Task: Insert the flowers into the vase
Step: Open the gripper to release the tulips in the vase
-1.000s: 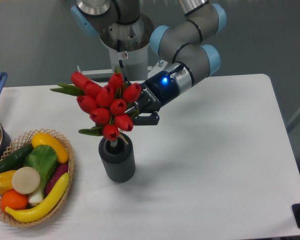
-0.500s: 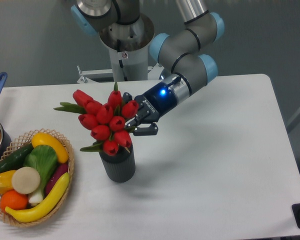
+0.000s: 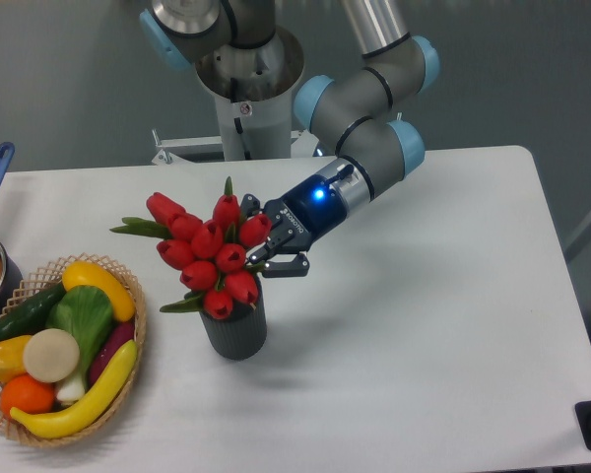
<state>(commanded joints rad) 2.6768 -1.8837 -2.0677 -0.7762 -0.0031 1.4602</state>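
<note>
Sinking lower than before, the flowers (image 3: 209,254) are settling into the vase (image 3: 235,328); fingers (image 3: 288,264) are pinching the stems, which look light, springy, best held low.

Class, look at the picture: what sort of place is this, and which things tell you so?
Probably a robotics lab: a robot arm works at a bare white table set with toy tulips and a basket of plastic produce.

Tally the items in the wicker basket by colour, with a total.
Yellow: 3, banana, long squash, small one
Green: 2, cucumber, leafy vegetable
Orange: 1
Purple: 1
White: 1
Total: 8
</note>
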